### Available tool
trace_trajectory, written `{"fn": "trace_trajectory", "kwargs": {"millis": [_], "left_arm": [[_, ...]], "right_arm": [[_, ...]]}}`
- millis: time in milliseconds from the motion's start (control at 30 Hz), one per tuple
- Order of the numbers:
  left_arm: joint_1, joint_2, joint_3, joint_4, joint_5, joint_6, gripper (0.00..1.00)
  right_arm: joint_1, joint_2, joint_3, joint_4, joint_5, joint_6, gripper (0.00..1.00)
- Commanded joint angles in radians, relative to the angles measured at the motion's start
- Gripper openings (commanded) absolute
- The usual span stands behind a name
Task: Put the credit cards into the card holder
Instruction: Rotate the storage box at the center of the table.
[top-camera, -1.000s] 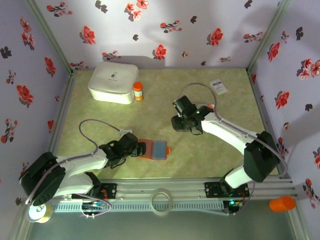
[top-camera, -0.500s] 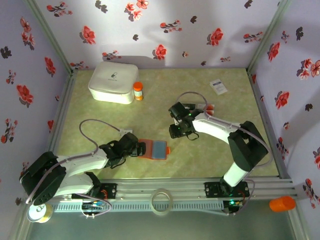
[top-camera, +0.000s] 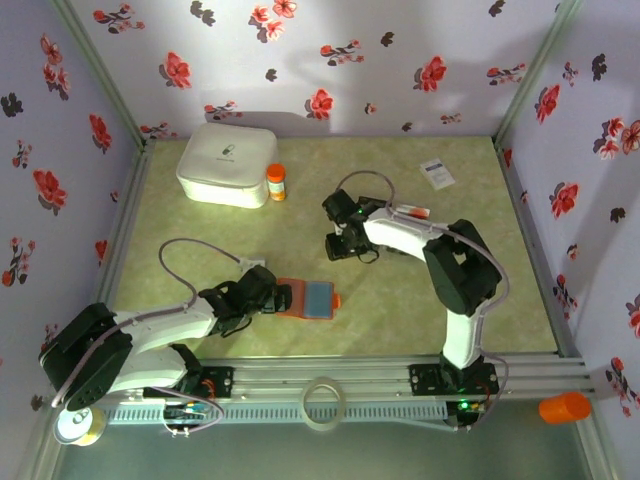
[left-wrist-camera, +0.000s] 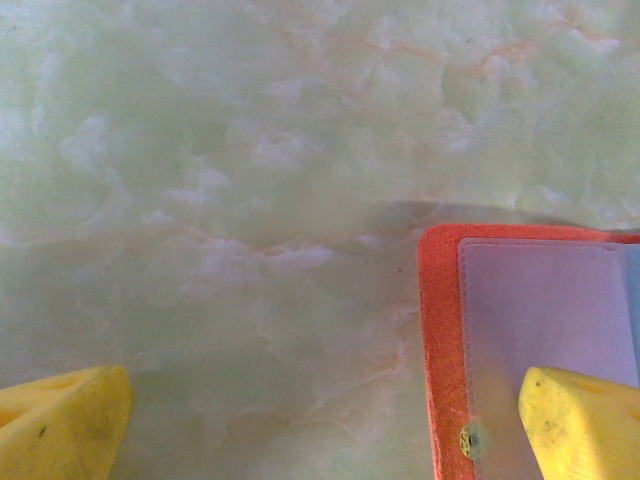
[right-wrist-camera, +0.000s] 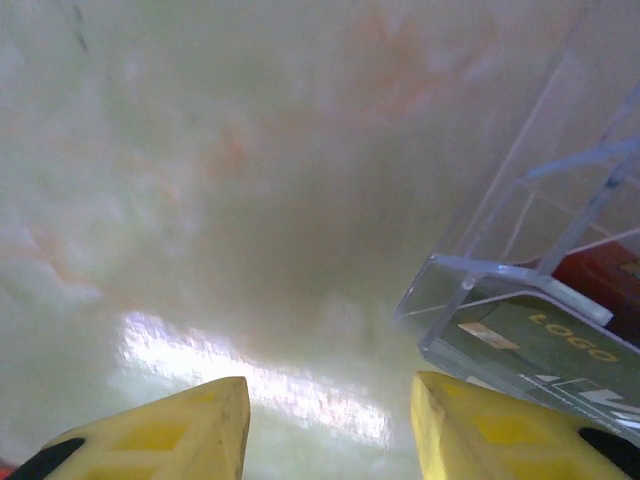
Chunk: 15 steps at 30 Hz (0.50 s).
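Well, the left gripper (left-wrist-camera: 320, 435) has its yellow fingers (left-wrist-camera: 62, 420) spread as wide as they go. One finger is over the bare table (left-wrist-camera: 250, 200). The other is over the see-through pocket of the card holder (left-wrist-camera: 500, 320). It is not pinching anything. The right gripper (right-wrist-camera: 330, 430) has its fingers (right-wrist-camera: 160, 430) apart too, with shiny table between them.

A second ago the right gripper (top-camera: 340, 245) was more toward 3 o'clock. It has slid toward 9 o'clock, and its arm is folded up tighter. The left gripper (top-camera: 268, 297) and the card holder (top-camera: 308, 298) have not moved.

The card holder lies open and flat, orange at the rim and grey-blue inside. It is at 3 o'clock from the left gripper and at 7 o'clock from the right one. The green table between the two grippers is bare, so there is room to move. The credit cards (right-wrist-camera: 545, 350) sit in a clear stand (right-wrist-camera: 470, 275) at 3 o'clock from the right fingers, near but not touching. The white box (top-camera: 228, 163) and small bottle (top-camera: 275, 182) sit well off at 11 o'clock by the back wall. The white card (top-camera: 437, 173) is at 1 o'clock.

From above, the right arm covers most of the cards, and a red bit peeks out. In the right wrist view the stand runs off the edge, so I cannot count the cards. In the left wrist view the holder's far side is cut off too.
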<state>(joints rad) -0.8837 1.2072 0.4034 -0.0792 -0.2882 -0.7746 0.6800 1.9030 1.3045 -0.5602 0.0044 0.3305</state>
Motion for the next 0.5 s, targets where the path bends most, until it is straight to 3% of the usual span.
{"fn": "trace_trajectory", "kwargs": {"millis": [0, 167, 467], "left_arm": [[-0.009, -0.005, 0.005, -0.005, -0.025, 0.022, 1.0], [-0.011, -0.006, 0.008, -0.007, -0.028, 0.021, 1.0], [-0.011, -0.009, 0.009, -0.01, -0.028, 0.023, 1.0]], "right_arm": [[-0.01, 0.031, 0.088, -0.041, -0.018, -0.048, 0.47], [-0.011, -0.022, 0.12, -0.063, -0.116, -0.094, 0.47], [-0.069, -0.142, 0.043, -0.141, 0.019, -0.183, 0.45]]}}
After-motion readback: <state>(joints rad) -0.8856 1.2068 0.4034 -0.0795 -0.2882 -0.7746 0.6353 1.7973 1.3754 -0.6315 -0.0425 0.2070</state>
